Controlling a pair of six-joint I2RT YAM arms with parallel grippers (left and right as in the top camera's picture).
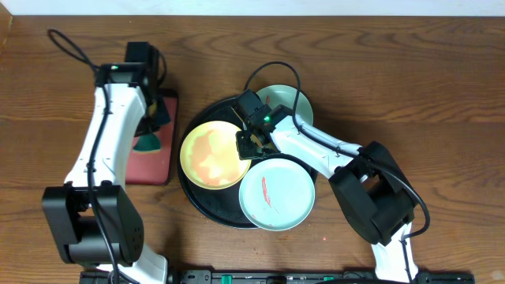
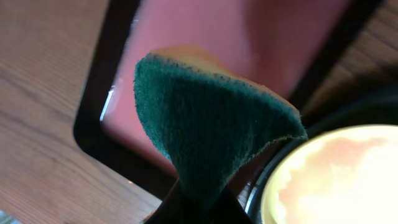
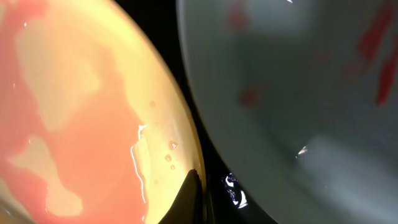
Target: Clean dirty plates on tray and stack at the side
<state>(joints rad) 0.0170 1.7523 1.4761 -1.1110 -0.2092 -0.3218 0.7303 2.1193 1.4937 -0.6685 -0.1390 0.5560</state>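
near plate [image 1: 288, 201]: mint, red streak unwiped, on the black tray [image 1: 207, 207].
yellow plate [image 1: 207, 154]: on the tray, red smeared wide.
right gripper [image 1: 251, 144]: at the yellow plate's rim; grip hidden, cannot tell.
left gripper [image 2: 194, 202]: pinching the green sponge [image 2: 205, 124] above the red tray [image 2: 249, 43].
far plate [image 1: 293, 102]: mint, on the tray.
stack: none begun; all three left to wipe, by my reading.
table [image 1: 394, 79]: brown wood grain.
room: only a pale strip [image 1: 316, 6] past the far edge.

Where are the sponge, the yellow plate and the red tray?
sponge [image 2: 205, 118]: left wrist view, middle of its green face.
yellow plate [image 1: 209, 155]: overhead view, middle of its smeared face.
red tray [image 1: 151, 168]: overhead view, bare lower part.
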